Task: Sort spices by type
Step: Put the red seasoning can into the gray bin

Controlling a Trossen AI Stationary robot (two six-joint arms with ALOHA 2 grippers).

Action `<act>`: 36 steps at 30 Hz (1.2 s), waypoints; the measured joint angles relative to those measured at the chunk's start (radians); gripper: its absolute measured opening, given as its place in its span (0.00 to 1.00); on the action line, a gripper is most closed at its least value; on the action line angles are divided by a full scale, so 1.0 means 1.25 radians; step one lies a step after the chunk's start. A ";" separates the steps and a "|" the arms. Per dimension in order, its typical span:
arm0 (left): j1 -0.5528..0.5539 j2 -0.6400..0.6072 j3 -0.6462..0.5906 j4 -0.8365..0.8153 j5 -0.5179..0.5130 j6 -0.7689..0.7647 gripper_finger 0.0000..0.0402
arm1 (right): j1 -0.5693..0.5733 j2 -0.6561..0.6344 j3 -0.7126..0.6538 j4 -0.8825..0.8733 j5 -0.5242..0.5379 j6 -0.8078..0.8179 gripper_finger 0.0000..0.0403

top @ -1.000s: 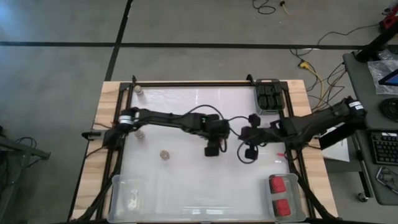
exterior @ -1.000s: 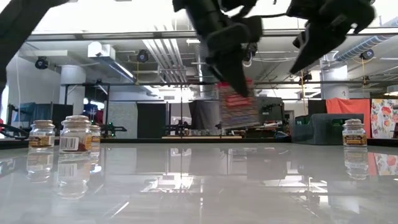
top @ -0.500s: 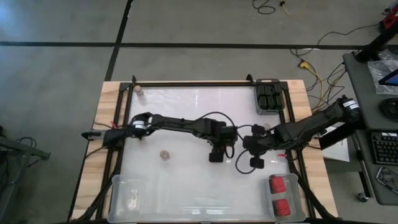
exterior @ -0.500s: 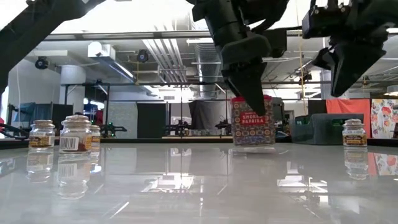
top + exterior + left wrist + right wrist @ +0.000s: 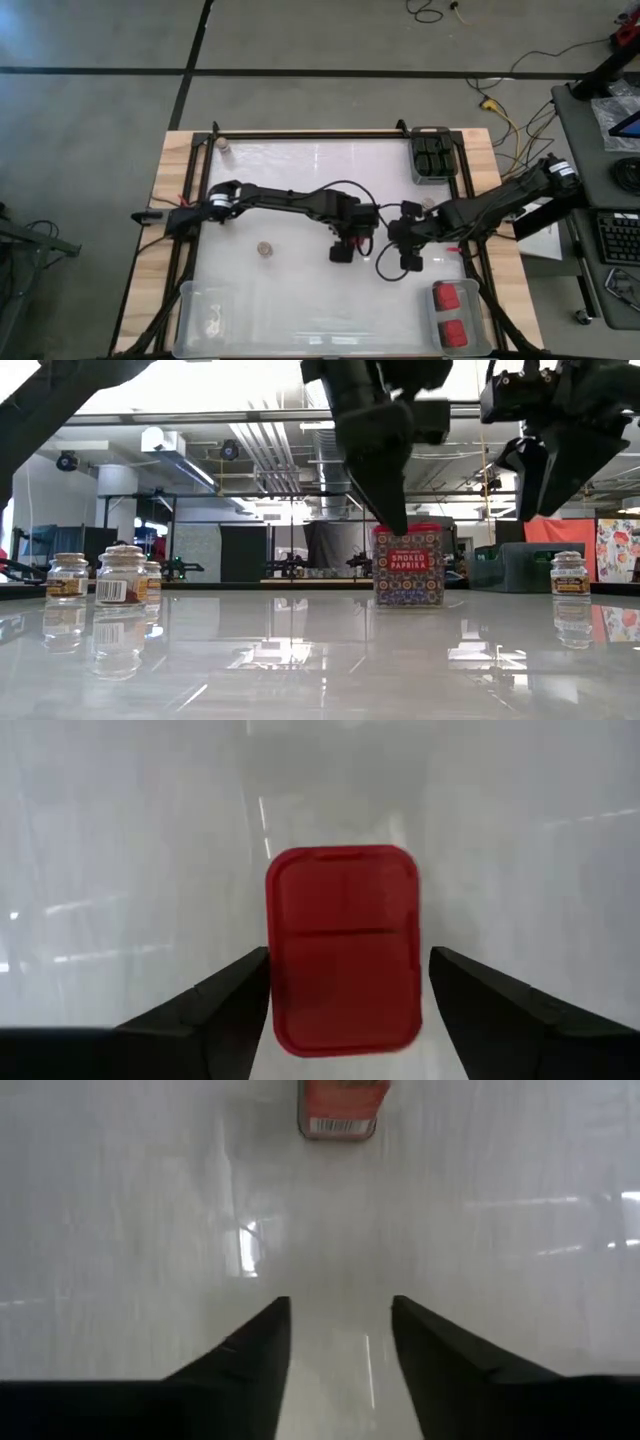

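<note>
two grippers over mid-table: i see the left gripper (image 5: 345,1010) spread around the paprika tin (image 5: 343,948), seemingly clear; right gripper (image 5: 340,1342) parted, empty.

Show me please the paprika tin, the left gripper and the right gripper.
paprika tin (image 5: 409,566), low view, front label.
left gripper (image 5: 343,995), left wrist view, gap between open fingers, over the tin's red lid.
right gripper (image 5: 340,1342), right wrist view, gap between fingers.
</note>
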 joint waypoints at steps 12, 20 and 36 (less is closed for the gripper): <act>-0.044 -0.251 -0.303 0.168 -0.119 -0.052 0.64 | 0.000 0.000 0.010 0.181 0.003 -0.072 0.62; -0.048 -0.524 -0.691 0.554 -0.164 -0.148 0.64 | -0.003 0.006 0.013 0.309 0.023 -0.134 0.72; -0.054 -0.700 -1.161 1.319 -0.292 -0.109 0.64 | -0.081 0.262 0.261 0.152 -0.007 -0.219 0.87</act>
